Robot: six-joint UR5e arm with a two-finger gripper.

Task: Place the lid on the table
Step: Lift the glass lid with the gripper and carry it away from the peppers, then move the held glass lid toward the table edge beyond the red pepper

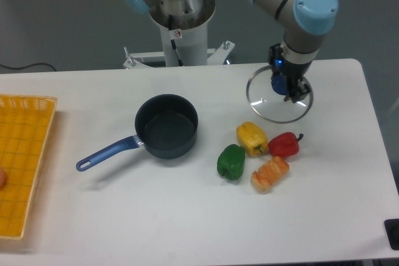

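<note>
- Fixed camera: a two-finger gripper (290, 91) clenches the small blue knob of a round clear glass lid (278, 99), near the far right corner of the large white table (156, 216).
- Dark blue saucepan (166, 125) sits uncovered mid-table.

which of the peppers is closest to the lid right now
The red pepper. It sits just below the lid held by the end effector, at the right of the group. The yellow and green ones lie farther off.

White table (187, 216) — saucepan (165, 126), three peppers (255, 151), bread roll, yellow tray (22, 160).
</note>
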